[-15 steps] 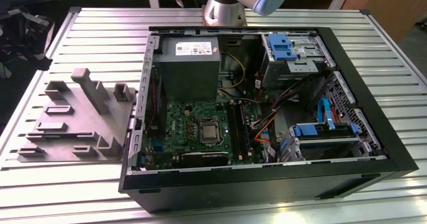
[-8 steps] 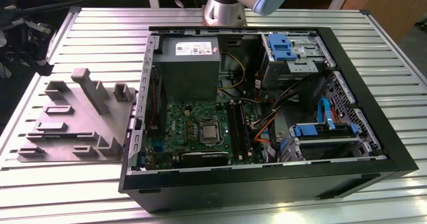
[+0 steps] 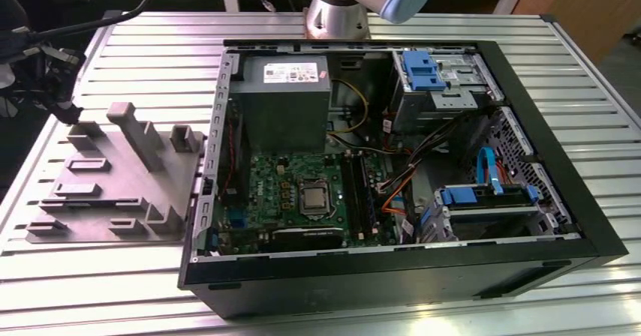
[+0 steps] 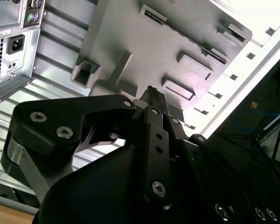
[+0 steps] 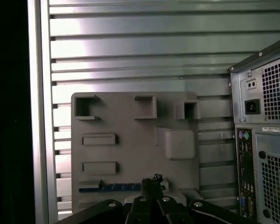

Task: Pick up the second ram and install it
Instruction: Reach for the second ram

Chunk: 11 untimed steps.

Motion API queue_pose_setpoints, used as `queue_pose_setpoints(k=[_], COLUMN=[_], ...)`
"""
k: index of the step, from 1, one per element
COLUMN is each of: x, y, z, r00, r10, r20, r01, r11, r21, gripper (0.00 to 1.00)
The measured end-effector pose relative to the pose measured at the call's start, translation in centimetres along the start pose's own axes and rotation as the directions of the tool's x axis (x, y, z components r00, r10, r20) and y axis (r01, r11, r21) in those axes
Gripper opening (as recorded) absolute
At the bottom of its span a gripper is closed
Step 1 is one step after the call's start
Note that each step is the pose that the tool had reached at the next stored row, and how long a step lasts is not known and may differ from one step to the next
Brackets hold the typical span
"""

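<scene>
The second ram (image 5: 114, 188) stood on edge in a slot of the grey holder (image 5: 130, 116), along the holder's border nearest the claw (image 5: 151, 181). The holder lay flat on the table (image 5: 130, 46). In the first wrist view the claw's tip sat over one end of the stick. It was closed, but not clenched on the stick.

The stick's long axis ran parallel to that border and to the holder's two shallow rectangular pockets, with its thin top edge facing up out of the holder.

It looked light and stiff but thin and fragile. It was probably best pinched across its flat faces near mid-length and lifted straight out of the holder.
</scene>
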<state>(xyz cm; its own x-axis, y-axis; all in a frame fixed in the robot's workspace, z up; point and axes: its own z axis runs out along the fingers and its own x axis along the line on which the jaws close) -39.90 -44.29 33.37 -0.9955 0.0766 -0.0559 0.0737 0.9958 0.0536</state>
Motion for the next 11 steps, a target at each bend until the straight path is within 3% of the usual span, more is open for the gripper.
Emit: queue_pose_setpoints(k=[11], x=[0.29], y=[-1.46], z=[1.53], r00=[1.0], r10=[0.0], r20=[-0.0004], r01=[0.0], r11=[1.0], r21=[0.0], gripper=[0.1])
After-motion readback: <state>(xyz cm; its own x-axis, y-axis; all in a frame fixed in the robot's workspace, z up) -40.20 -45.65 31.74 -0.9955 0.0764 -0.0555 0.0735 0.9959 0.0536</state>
